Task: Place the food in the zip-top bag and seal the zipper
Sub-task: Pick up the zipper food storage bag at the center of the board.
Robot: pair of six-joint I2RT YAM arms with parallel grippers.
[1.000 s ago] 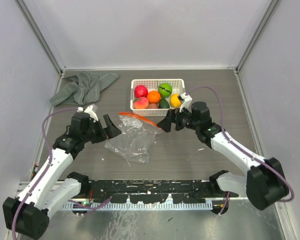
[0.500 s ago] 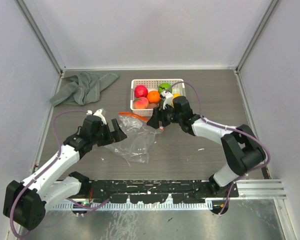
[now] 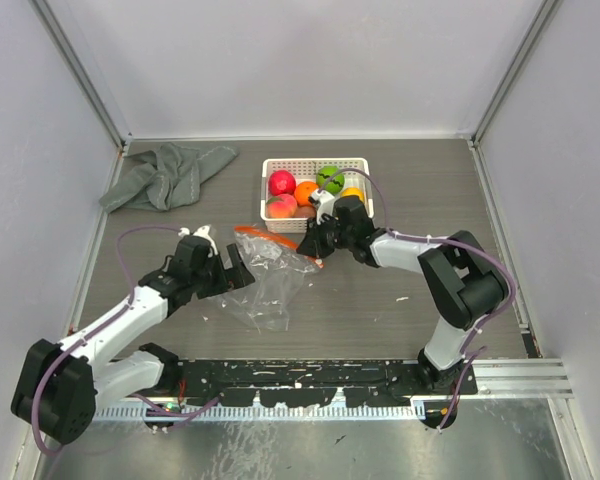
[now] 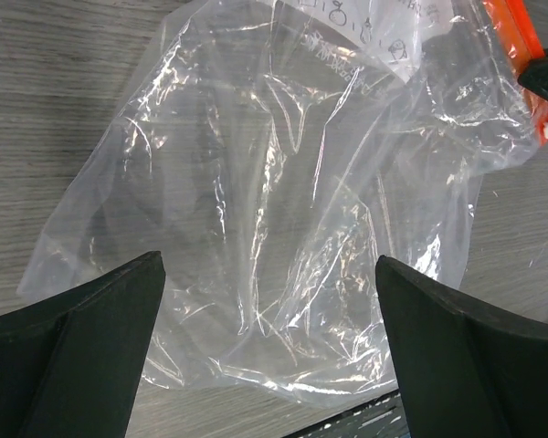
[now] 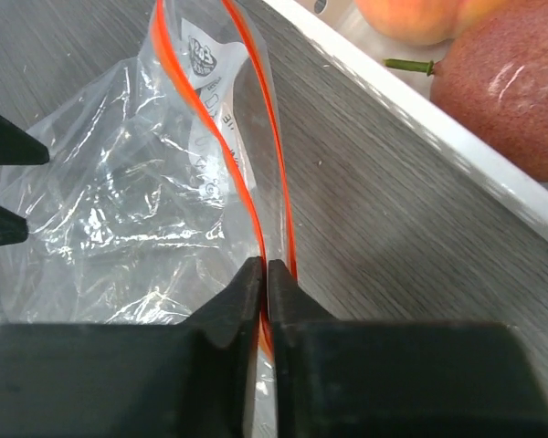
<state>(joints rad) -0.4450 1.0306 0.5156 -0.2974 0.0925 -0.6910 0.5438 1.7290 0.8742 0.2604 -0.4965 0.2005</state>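
Observation:
The clear zip-top bag (image 3: 270, 282) lies crumpled on the table between the arms, empty. Its orange-red zipper (image 3: 268, 236) runs along the far edge. My right gripper (image 3: 316, 249) is shut on one side of the zipper (image 5: 240, 190) at the bag's right corner, jaws pinched together around the strip (image 5: 265, 269). My left gripper (image 3: 238, 272) stands open at the bag's left side, its fingers wide to either side of the bag's film (image 4: 283, 201) and not touching it. The food, several round toy fruits such as red (image 3: 282, 182), orange (image 3: 306, 192) and green (image 3: 330, 179), lies in the white basket (image 3: 315, 162).
A grey cloth (image 3: 165, 172) is bunched at the back left. The basket wall (image 5: 420, 128) stands right behind the bag's mouth, with a dark brown fruit (image 5: 511, 100) and a peach one (image 5: 411, 14) just inside it.
My right gripper swung left from the basket's corner to the bag's mouth and shut on the zipper strip. The left gripper came down, closer to the bag, still open.

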